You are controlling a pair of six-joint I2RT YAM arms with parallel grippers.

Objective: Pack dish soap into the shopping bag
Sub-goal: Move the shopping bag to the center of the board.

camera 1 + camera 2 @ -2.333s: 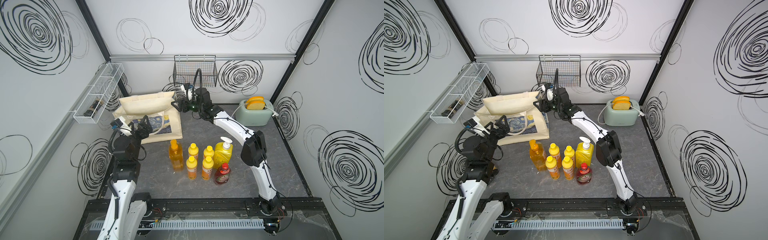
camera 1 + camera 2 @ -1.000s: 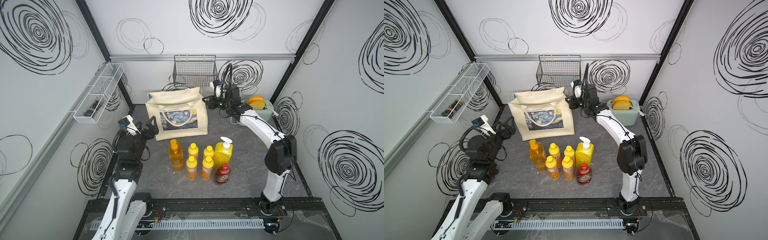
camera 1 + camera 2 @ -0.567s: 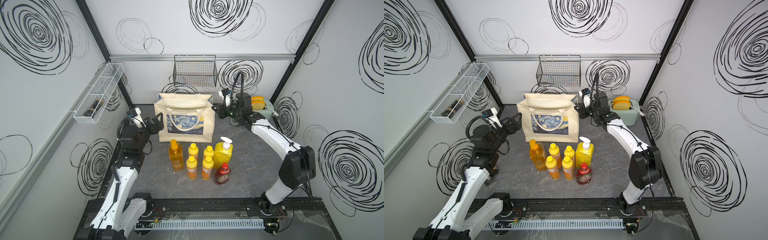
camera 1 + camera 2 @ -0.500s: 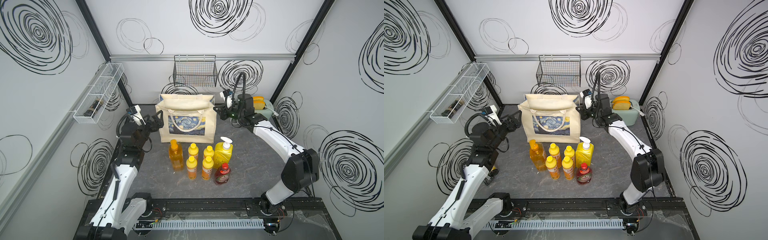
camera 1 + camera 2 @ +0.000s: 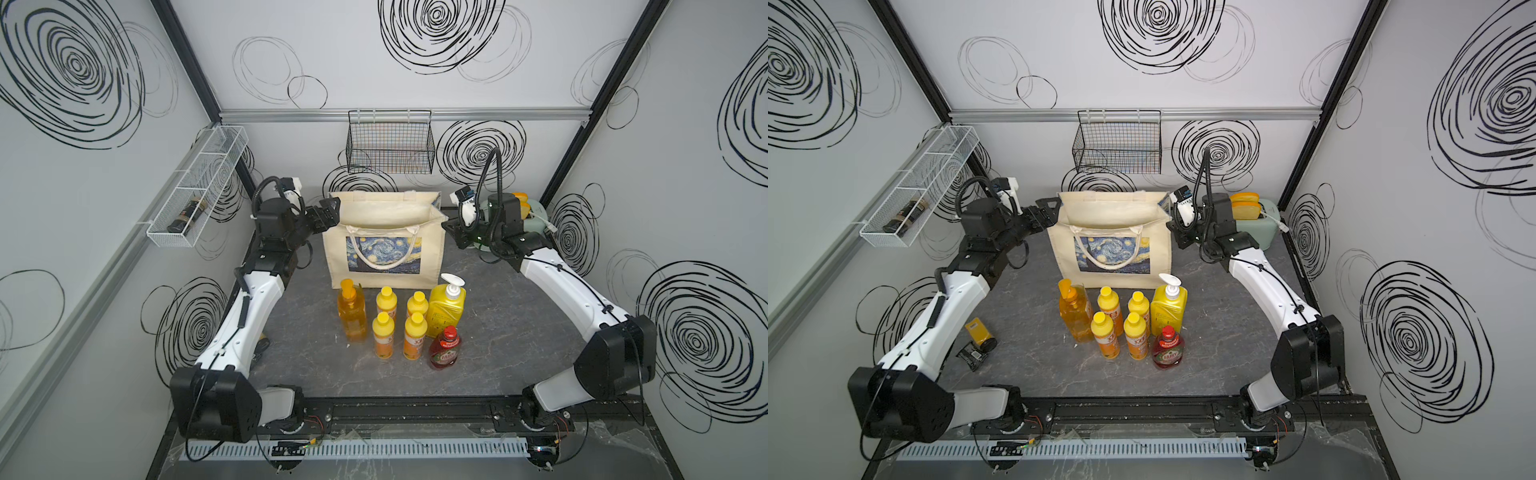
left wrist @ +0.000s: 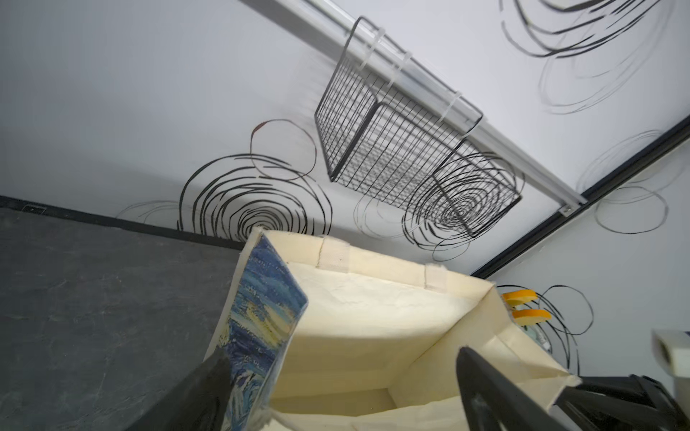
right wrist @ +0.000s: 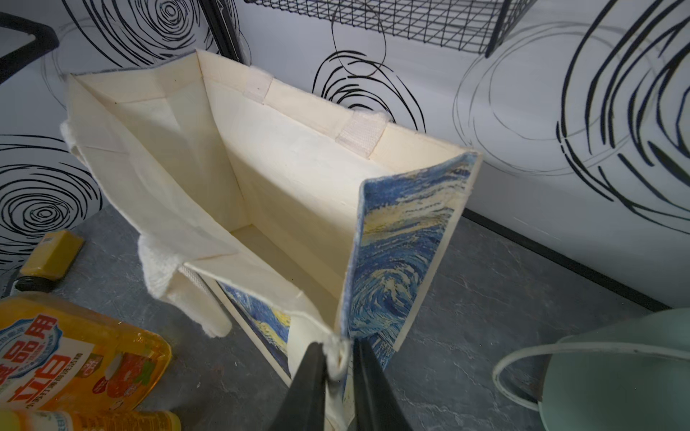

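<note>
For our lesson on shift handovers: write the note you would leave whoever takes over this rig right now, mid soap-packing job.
Left gripper: open wide, straddling a side panel of the shopping bag.
Right gripper: jaws narrow, either side of the bag's front corner rim; grip unclear.
Bag upright, mouth open, nothing visible inside.
In front of it stand the orange pump bottle, four small yellow bottles, yellow white-pump bottle, red Fairy bottle.
Done: bag stands open. Left: pack all seven bottles.
</note>
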